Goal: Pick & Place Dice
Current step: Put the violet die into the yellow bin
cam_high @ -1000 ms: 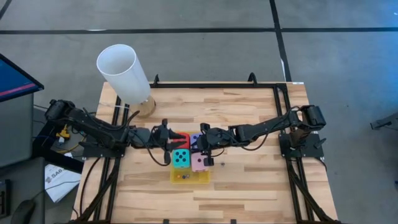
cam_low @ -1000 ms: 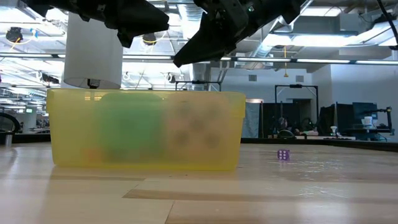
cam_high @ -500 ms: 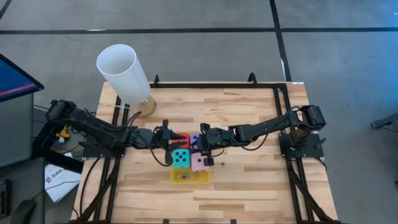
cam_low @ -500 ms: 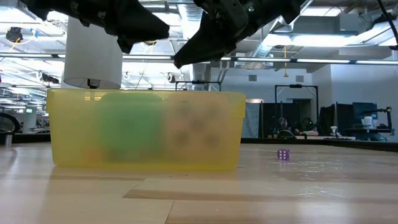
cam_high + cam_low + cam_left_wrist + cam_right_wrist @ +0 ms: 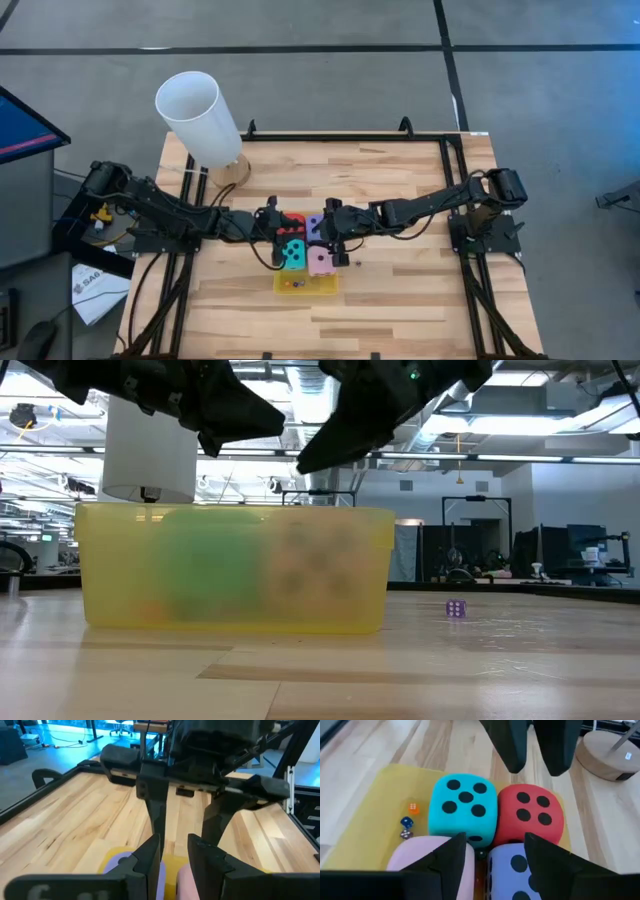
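Yellow tray (image 5: 322,288) is our landmark: the cyan die (image 5: 464,809), red die (image 5: 531,814), pink die (image 5: 321,262) and purple die (image 5: 520,866) sit packed inside it, tiny dice (image 5: 409,821) in one corner and one tiny purple die (image 5: 455,608) out on the surface. Both arms reach low over the tray; left gripper (image 5: 277,222) and right gripper (image 5: 324,228) both have fingers apart, holding nothing. We'd say come straight down on one die's free sides.
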`<action>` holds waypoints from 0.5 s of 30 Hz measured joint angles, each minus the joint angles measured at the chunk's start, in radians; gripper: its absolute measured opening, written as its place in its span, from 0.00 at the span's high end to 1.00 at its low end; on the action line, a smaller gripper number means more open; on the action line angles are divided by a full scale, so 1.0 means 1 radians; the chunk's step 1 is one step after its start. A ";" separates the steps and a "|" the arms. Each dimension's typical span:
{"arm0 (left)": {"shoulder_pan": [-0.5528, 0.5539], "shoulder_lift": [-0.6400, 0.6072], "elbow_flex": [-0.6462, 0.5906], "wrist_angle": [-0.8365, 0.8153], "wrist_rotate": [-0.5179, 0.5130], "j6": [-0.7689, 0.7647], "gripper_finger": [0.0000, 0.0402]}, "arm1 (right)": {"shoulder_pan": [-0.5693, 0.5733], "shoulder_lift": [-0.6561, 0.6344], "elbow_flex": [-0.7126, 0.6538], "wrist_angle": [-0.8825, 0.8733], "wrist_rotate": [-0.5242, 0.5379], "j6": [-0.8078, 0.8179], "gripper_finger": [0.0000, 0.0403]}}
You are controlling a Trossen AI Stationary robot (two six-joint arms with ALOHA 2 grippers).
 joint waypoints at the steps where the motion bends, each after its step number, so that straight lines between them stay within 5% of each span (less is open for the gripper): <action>1: 0.000 -0.002 0.000 0.001 0.000 0.000 0.78 | 0.001 -0.009 0.001 -0.017 0.000 0.001 0.51; 15: 0.000 -0.010 0.000 -0.002 0.000 0.000 0.78 | 0.070 -0.110 0.001 -0.394 -0.011 0.262 0.65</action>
